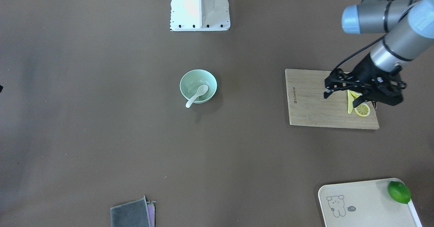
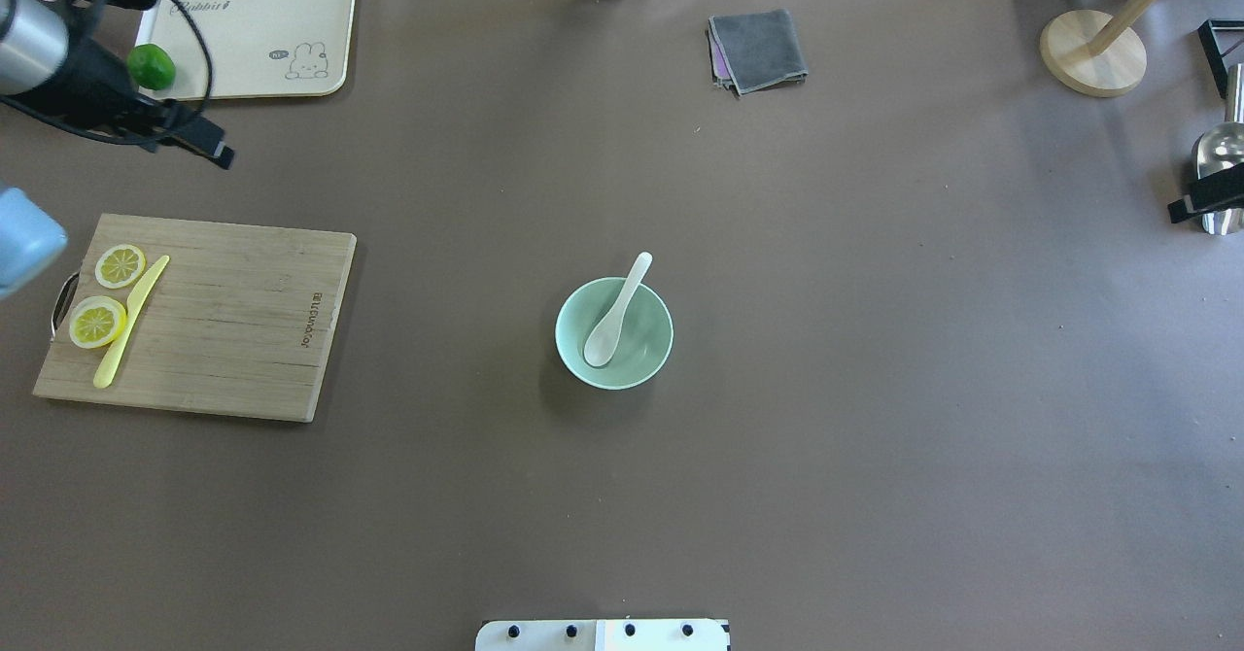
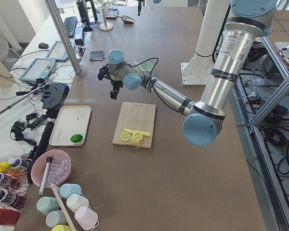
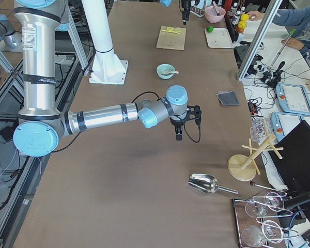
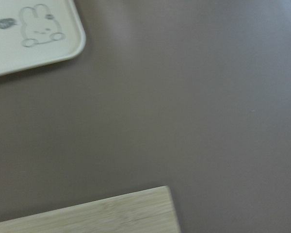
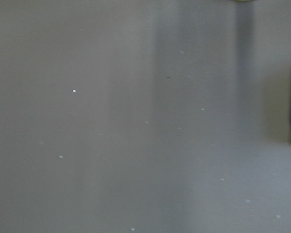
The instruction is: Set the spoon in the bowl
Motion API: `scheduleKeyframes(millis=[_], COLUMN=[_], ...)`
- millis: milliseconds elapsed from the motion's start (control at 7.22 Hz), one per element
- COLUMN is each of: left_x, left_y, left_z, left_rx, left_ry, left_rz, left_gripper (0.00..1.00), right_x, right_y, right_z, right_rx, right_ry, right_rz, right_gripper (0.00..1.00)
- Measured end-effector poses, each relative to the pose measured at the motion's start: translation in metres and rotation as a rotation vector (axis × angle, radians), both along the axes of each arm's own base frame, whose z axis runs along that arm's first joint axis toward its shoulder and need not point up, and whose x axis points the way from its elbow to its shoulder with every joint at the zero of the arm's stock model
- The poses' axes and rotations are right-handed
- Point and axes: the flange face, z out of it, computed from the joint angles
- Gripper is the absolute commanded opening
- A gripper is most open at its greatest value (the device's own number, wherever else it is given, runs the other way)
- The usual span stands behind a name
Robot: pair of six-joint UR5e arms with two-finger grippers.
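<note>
The white spoon (image 1: 197,95) lies in the pale mint-green bowl (image 1: 190,79) at the table's middle. Its scoop rests inside and its handle leans over the rim. In the overhead view the spoon (image 2: 616,312) lies the same way in the bowl (image 2: 649,359). My left gripper (image 1: 340,98) is open and empty, hovering over the cutting board far from the bowl; it also shows in the overhead view (image 2: 199,141). My right gripper (image 4: 186,127) looks open and empty, far to the other side; only one finger (image 2: 1205,206) shows at the overhead view's right edge.
A wooden cutting board (image 2: 233,330) holds three lemon slices (image 2: 97,322) and a yellow knife (image 2: 131,321). A cream tray (image 2: 253,34) with a lime (image 2: 152,66), a grey cloth (image 2: 758,51), a wooden stand (image 2: 1093,53) and a metal scoop (image 2: 1220,151) line the far and right edges.
</note>
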Motion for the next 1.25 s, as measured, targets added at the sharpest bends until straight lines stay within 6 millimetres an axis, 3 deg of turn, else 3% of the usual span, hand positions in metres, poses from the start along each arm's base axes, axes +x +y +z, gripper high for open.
scheduleKeyframes(millis=[277, 415, 554, 831, 1246], left_x=[-0.103, -0.146, -0.174, -0.199, -0.219], left_y=[0.025, 0.040, 0.057, 0.082, 0.095], left_z=[0.073, 0.108, 0.136, 0.167, 0.181], left_rx=[0.015, 0.026, 0.020, -0.011, -0.039], left_ry=[-0.044, -0.069, -0.090, -0.117, -0.122], left_rz=[-0.001, -0.005, -0.008, -0.025, -0.061], left_gripper=[0.98, 0.98, 0.98, 0.98, 0.98], right_x=[0.075, 0.097, 0.108, 0.117, 0.119], right_y=[0.007, 0.011, 0.014, 0.019, 0.019], right_z=[0.025, 0.031, 0.035, 0.040, 0.039], right_rx=[0.021, 0.022, 0.021, 0.027, 0.033], right_ry=[0.057, 0.070, 0.078, 0.084, 0.086], right_rz=[-0.050, -0.064, -0.069, -0.073, -0.075], right_gripper=[1.00, 1.00, 1.00, 1.00, 1.00])
